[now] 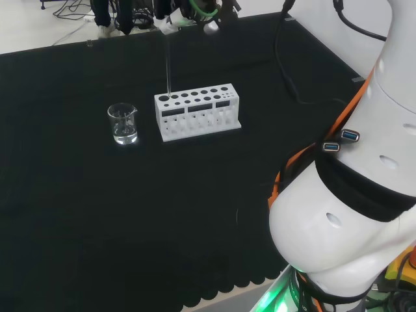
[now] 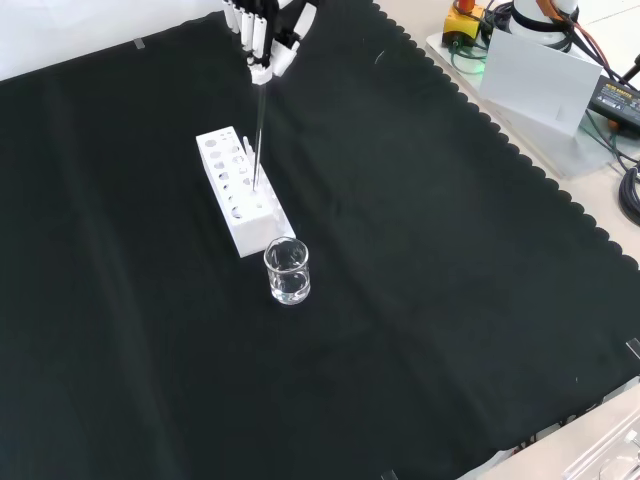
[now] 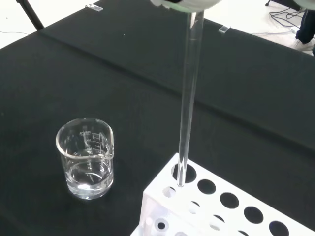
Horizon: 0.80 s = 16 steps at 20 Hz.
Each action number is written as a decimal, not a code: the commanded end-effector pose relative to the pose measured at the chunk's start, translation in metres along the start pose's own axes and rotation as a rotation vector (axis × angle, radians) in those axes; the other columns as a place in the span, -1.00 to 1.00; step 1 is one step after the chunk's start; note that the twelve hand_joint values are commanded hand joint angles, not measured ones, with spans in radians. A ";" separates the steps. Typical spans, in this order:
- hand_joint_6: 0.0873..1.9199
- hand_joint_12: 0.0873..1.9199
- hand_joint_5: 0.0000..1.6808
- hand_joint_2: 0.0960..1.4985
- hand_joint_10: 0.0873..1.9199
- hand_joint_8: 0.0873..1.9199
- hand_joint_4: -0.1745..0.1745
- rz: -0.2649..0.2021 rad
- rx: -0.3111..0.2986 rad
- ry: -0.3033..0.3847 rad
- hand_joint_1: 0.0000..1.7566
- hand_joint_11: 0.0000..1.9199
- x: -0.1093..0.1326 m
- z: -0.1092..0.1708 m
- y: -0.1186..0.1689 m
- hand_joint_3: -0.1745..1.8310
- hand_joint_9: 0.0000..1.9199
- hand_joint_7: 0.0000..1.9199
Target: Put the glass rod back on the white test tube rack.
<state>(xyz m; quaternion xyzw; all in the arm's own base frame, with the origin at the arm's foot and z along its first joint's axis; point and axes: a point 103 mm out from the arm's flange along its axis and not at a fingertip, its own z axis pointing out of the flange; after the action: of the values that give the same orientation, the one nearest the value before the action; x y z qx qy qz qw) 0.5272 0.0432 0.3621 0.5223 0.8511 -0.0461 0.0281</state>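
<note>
The glass rod (image 2: 257, 130) stands nearly upright, and the hand (image 2: 262, 30) is shut on its top end, fingers pinching it from above. Its lower tip sits at the end hole of the white test tube rack (image 2: 240, 215), on the side nearest the beaker. In the wrist view the rod (image 3: 189, 98) runs down from the blurred white hand (image 3: 187, 4) into that corner hole of the rack (image 3: 162, 196). In the head view the rod (image 1: 168, 71) is a thin line above the rack's (image 1: 198, 123) left end.
A small glass beaker (image 2: 287, 270) with a little clear liquid stands right beside the rack's end, also seen as the beaker (image 1: 123, 123) and the beaker (image 3: 86, 157). The arm's white links (image 1: 351, 195) fill the head view's right. Cables and boxes (image 2: 540, 60) lie past the cloth's scalloped edge.
</note>
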 end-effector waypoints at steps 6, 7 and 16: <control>-1.00 -0.27 0.72 0.34 -0.41 -0.57 -1.00 0.004 0.018 0.002 0.51 0.69 -0.003 0.010 0.002 -1.00 0.76 0.50; -1.00 -0.27 0.72 0.34 -0.41 -0.57 -1.00 0.002 0.018 0.001 0.51 0.69 -0.003 0.009 0.003 -1.00 0.76 0.50; -1.00 -0.27 0.72 0.34 -0.41 -0.57 -1.00 -0.005 0.019 -0.002 0.51 0.69 0.006 0.007 0.005 -1.00 0.76 0.50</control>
<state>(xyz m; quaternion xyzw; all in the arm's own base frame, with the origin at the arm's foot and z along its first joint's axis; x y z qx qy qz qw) 0.5307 0.0485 0.3558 0.5204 0.8519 -0.0534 0.0257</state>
